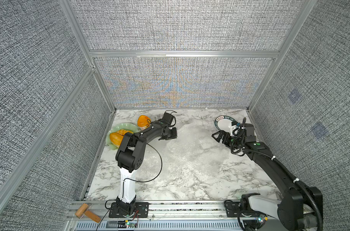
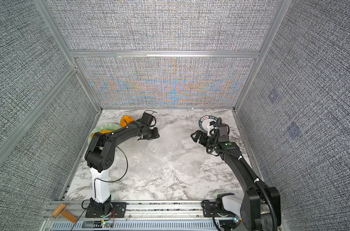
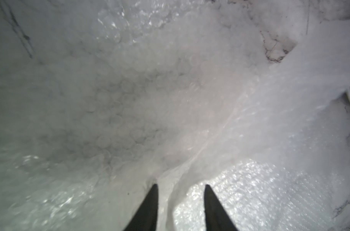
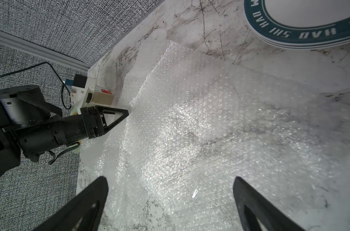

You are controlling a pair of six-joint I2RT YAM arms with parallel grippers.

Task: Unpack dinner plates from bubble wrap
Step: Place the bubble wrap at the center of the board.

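Observation:
The bubble wrap [image 1: 192, 148] lies spread and crumpled over the middle of the marble table, whitish and glinting in both top views. One white dinner plate [image 1: 223, 122] with a dark green lettered rim band sits bare at the back right, partly hidden by my right wrist. My left gripper [image 1: 170, 136] is low at the wrap's left edge; in the left wrist view its fingers [image 3: 210, 200] stand apart with a raised fold of bubble wrap [image 3: 170, 90] between them. My right gripper [image 1: 216, 136] hangs wide open over the wrap's right side, beside the plate [image 4: 290, 34], holding nothing.
A wavy pale green dish [image 1: 115, 128] with orange food and an orange-lidded container [image 1: 143, 120] sit at the back left, behind my left arm. A wooden roller [image 1: 87, 215] lies on the front rail. Grey fabric walls close in the table on three sides.

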